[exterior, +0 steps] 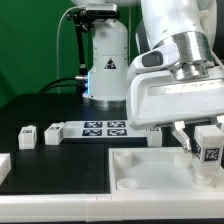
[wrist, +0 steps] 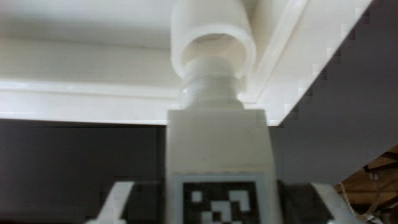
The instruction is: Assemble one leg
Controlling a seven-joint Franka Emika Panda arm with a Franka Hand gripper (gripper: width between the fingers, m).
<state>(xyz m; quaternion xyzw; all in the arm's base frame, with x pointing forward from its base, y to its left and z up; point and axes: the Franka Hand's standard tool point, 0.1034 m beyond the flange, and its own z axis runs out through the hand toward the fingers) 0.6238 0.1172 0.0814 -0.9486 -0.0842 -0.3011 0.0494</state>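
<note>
Leg (exterior: pixel 209 146) gripped between pincer (exterior: pixel 204 142) fingers, tag showing, over white panel (exterior: pixel 140 166)

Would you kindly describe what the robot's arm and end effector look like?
The arm is glossy white with rounded casings and a silver-grey ring at the wrist. Its end effector has a boxy white body and short white fingers. A black cable loops beside the white base.

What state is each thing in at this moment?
held leg: gripped, close to the white panel.
jaws: shut on the held leg.
white panel: flat on the table.
spare legs: all resting on the table, ungripped.
marker board: flat on the table.
</note>
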